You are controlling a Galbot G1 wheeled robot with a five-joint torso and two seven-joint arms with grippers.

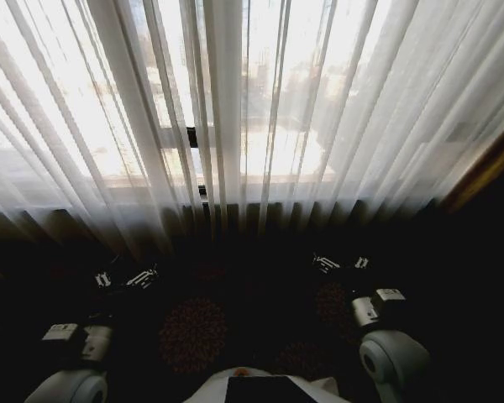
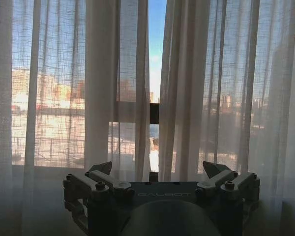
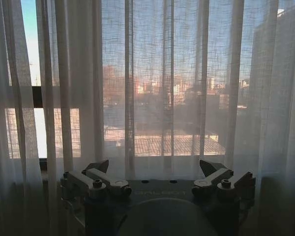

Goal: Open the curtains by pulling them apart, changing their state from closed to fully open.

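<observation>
The curtains (image 1: 319, 109) are sheer white pleated panels hanging across the whole bright window. They nearly meet, with a narrow slit between the left panel (image 2: 103, 88) and the right panel (image 2: 187, 88) where sky and a dark window bar (image 2: 154, 113) show. My left gripper (image 1: 124, 279) is held low in front of the fabric, open and holding nothing, and in its wrist view (image 2: 157, 169) it faces the slit. My right gripper (image 1: 342, 263) is also low and open (image 3: 154, 166), facing the right panel (image 3: 167, 78), apart from the cloth.
A dark carpet with round floral patches (image 1: 193, 332) lies between me and the window. A brown edge (image 1: 487, 172) runs diagonally at the far right, beside the curtains. A dark low wall (image 1: 252, 222) sits under the sill. My torso (image 1: 265, 390) is at the bottom.
</observation>
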